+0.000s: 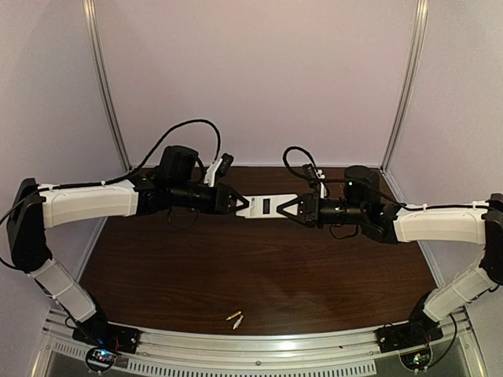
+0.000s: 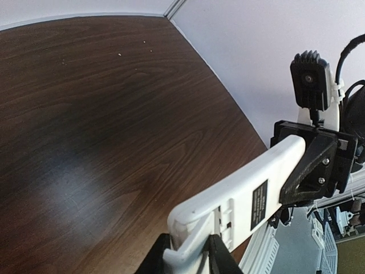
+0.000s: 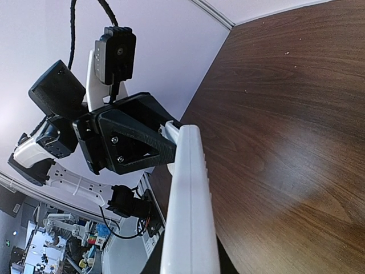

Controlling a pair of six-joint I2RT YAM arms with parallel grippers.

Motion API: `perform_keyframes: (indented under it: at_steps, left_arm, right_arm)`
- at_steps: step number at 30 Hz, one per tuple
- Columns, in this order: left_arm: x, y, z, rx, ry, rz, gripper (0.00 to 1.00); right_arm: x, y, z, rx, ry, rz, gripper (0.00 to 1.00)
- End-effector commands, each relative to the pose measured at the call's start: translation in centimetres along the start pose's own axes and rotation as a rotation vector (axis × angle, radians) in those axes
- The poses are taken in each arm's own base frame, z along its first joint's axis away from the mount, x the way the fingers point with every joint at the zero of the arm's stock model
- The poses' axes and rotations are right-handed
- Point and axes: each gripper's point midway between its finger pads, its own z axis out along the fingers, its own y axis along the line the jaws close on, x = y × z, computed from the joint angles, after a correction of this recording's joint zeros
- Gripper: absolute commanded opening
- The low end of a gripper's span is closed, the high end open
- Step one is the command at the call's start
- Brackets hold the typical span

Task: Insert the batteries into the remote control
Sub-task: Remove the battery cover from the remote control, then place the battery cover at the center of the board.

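Over the middle of the tabletop (image 1: 236, 267), the left hand (image 1: 240, 203) and right hand (image 1: 287, 208) each clamp narrowly on one end of the white remote control (image 1: 267, 206), held aloft between them. The batteries (image 1: 234, 318) lie near the near edge. The remote looks light, rigid and slick, best gripped by its ends.

Dark wood table (image 1: 236, 267) enclosed by pale lilac walls (image 1: 259, 78).

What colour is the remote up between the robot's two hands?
The remote is white, with a small black label; clearest in the left wrist view.
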Motion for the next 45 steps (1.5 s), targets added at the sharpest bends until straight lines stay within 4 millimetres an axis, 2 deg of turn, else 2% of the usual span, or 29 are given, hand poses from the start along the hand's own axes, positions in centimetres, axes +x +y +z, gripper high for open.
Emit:
perform_keyframes:
  at_steps: [1,3,6,10,12,15,17,21,28,37,45]
  left_arm:
    - [1.3,3.3,-0.1,-0.098,0.011,-0.033,0.2]
    - [0.9,2.7,-0.4,-0.075,-0.006,-0.023,0.17]
    - [0.6,1.9,-0.7,-0.043,-0.022,-0.014,0.09]
    - [-0.2,0.8,-1.3,0.005,-0.064,0.001,0.05]
    - [-0.4,1.2,-1.6,-0.007,-0.075,-0.004,0.04]
    - [-0.2,2.8,-2.4,-0.018,-0.088,-0.053,0.02]
    - [0.5,4.2,-2.7,-0.03,-0.084,-0.092,0.0]
    - [3.3,7.3,-2.5,-0.063,-0.034,-0.162,0.0]
    - [7.4,10.2,-1.4,-0.055,0.031,-0.265,0.01]
    - [10.2,12.4,-0.1,-0.066,0.098,-0.329,0.09]
    - [11.8,14.4,-0.2,-0.099,0.122,-0.395,0.17]
  right_arm:
    - [-1.7,3.4,-1.0,-0.077,-0.044,-0.108,0.0]
    - [-1.8,2.2,-1.2,-0.036,-0.053,-0.093,0.0]
    - [-1.9,1.4,-1.3,-0.011,-0.061,-0.081,0.0]
    - [-2.3,-1.0,-1.9,0.089,-0.078,-0.061,0.0]
    - [-2.5,-3.1,-2.7,0.17,-0.091,-0.051,0.0]
    - [-2.8,-5.7,-4.4,0.269,-0.115,-0.049,0.0]
    - [-2.8,-6.5,-5.2,0.281,-0.12,-0.046,0.0]
    - [-2.1,-6.2,-5.4,0.229,-0.088,-0.061,0.0]
    - [-0.8,-4.0,-5.2,0.108,-0.024,-0.1,0.0]
    - [0.6,-3.1,-5.5,0.062,0.046,-0.109,0.0]
    - [0.8,-2.1,-5.7,0.018,0.053,-0.109,0.0]
